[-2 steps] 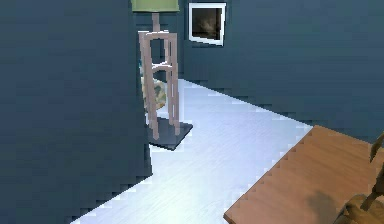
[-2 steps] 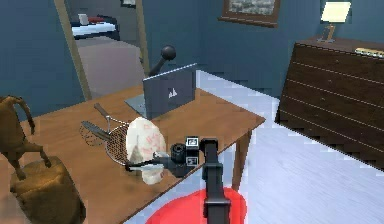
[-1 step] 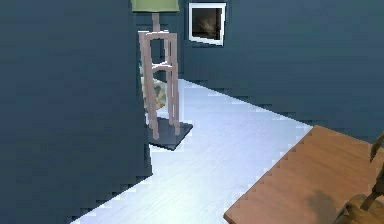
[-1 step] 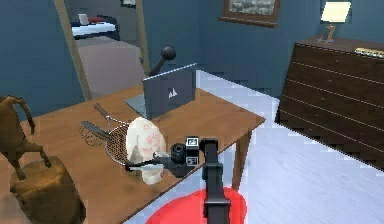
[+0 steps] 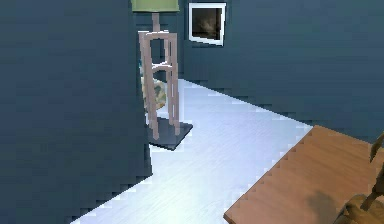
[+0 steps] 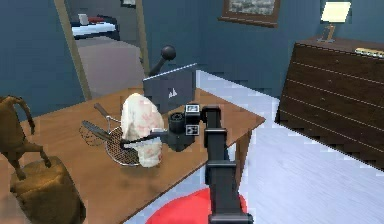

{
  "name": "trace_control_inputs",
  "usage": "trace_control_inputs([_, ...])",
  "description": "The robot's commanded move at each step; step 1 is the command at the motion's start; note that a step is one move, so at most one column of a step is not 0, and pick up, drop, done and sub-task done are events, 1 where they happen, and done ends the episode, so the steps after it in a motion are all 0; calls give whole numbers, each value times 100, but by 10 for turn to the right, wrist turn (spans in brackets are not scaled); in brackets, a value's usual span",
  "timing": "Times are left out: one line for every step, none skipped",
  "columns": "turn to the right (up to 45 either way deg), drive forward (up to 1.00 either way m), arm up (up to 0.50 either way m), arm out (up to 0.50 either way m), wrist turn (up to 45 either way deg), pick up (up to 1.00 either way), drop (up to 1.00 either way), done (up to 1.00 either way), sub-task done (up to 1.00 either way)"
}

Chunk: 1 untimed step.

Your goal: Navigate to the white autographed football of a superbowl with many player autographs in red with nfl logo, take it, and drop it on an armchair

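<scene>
Football (image 6: 140, 125) at table (image 6: 70, 125) — floor (image 6: 300, 165) open past its edge.

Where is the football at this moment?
In the arm side view, left of centre: the football shows just left of the gripper, against the table and in front of the laptop.

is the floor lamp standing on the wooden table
No, the floor lamp stands on the pale floor beside the blue wall, apart from the wooden table.
</scene>
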Motion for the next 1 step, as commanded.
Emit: trace_control_inputs([0,0,12,0,0,0,0,0,0])
